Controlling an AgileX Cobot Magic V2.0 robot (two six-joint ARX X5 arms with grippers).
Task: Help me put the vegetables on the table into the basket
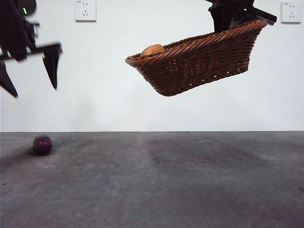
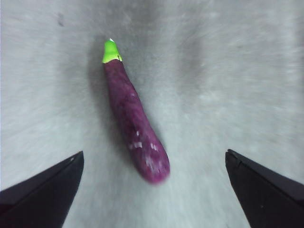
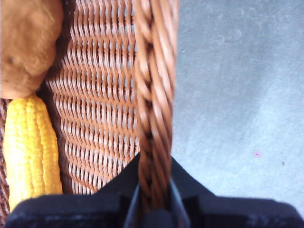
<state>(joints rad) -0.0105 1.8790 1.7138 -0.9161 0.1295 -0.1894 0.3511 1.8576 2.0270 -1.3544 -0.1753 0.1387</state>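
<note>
Right tool point(image 1: 236, 23) clenched on braided rim of basket point(image 1: 199, 61), basket lifted clear of surface point(image 1: 166, 185), tilted, far end hanging lower than gripped end. Inside basket, just beyond right tool: potato point(image 3: 26, 42) and yellow corn cob point(image 3: 31, 147), touching each other; potato top peeks over rim in front view. Left tool point(image 1: 29, 78) released, jaws wide apart, hovering above surface. Purple eggplant point(image 2: 133, 114) lies on surface directly below left tool, between jaw tips, green stem end pointing away from tool.
</note>
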